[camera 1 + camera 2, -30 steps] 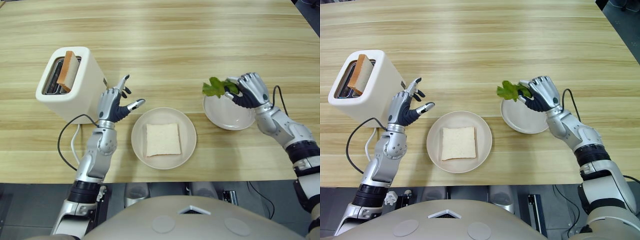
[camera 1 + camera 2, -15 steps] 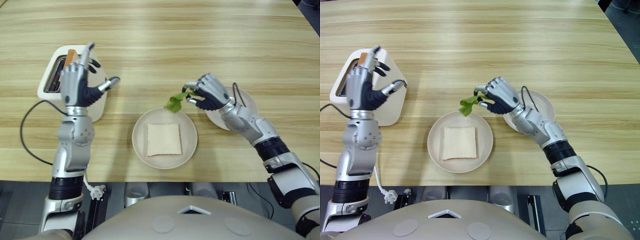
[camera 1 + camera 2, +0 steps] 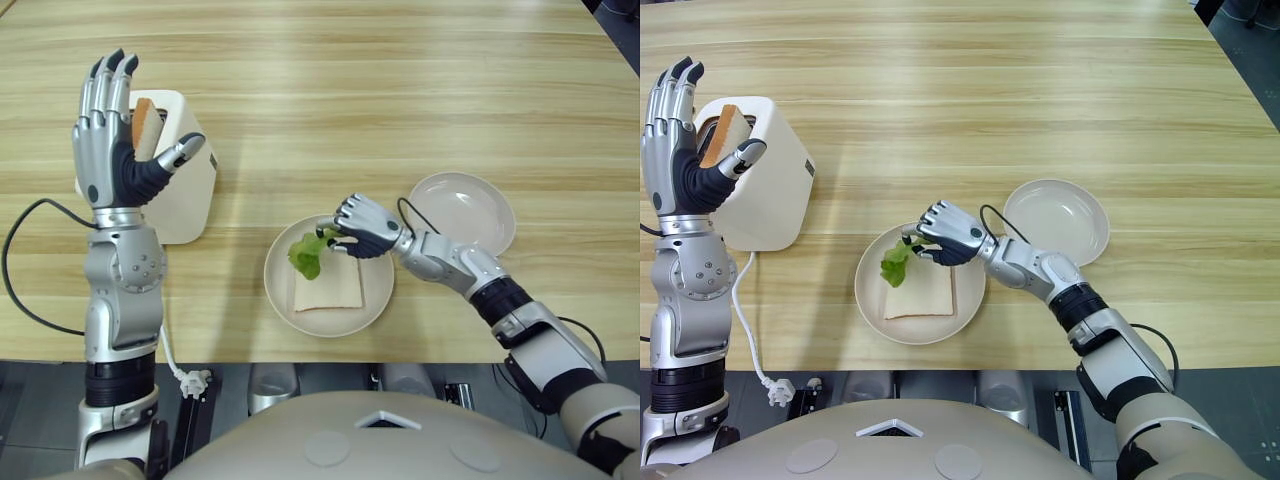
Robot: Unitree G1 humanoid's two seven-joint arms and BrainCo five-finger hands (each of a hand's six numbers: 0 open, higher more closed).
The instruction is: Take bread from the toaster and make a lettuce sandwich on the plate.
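We see the left hand (image 3: pixel 112 150) raised in front of the toaster (image 3: pixel 190 195), its back toward us. Its fingers are stretched straight up, the thumb juts out to the side, and it holds nothing. A slice of toast (image 3: pixel 147 120) stands upright in the toaster's slot, showing just beside those fingers. From here we cannot tell whether the hand touches either of them.

The right hand (image 3: pixel 365 225) hangs over the far edge of the plate (image 3: pixel 378 288), which sits near the front of the bench (image 3: pixel 400 80). Its fingers are curled in tight on the upper end of a lettuce leaf (image 3: pixel 307 255). The leaf dangles from that grip over the far left corner of the bread slice (image 3: pixel 335 290), which lies flat in the middle of the plate. Part of the leaf overlaps the bread and part overlaps the bare plate beside it, and we cannot make out whether it already rests on them.

To the right of the plate, just beside the right forearm, we find a smaller plate (image 3: pixel 465 210) with nothing on it. A dark cord (image 3: pixel 20 300) loops across the bench on the left, behind the left arm.
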